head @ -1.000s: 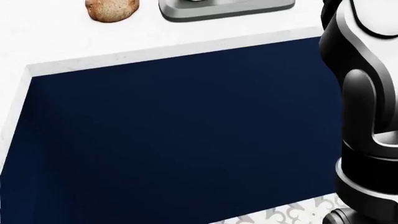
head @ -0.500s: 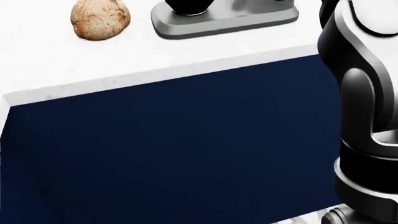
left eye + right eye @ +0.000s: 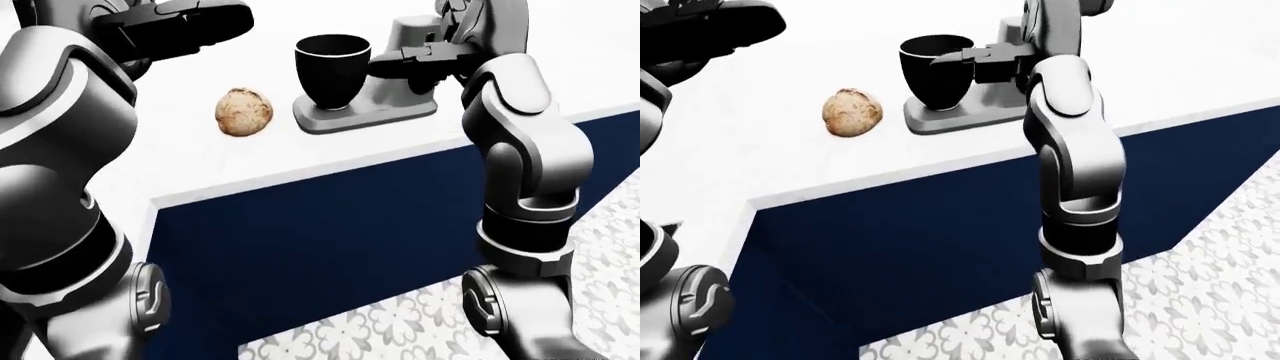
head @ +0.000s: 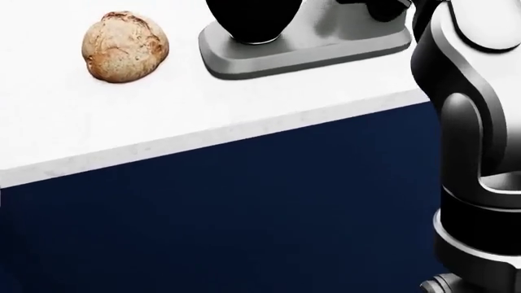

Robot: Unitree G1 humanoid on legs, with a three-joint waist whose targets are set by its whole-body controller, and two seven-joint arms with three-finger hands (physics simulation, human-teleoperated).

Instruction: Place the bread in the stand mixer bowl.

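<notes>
Everything in the head view is sliding lower in the frame than half a second ago, so the camera is moving, not the things: more of the white counter (image 4: 244, 116) is showing, and the bread (image 4: 125, 46) is sitting fully in view at upper left. It is resting on the counter, near the mixer's (image 3: 400, 105) grey base and left of the black bowl (image 3: 332, 69), apart from both. In the left-eye view, the right hand (image 3: 415, 64) is hovering just right of the bowl, fingers extended, holding nothing. The left hand (image 3: 180, 22) is hanging at upper left above the counter, fingers stretched out and empty.
</notes>
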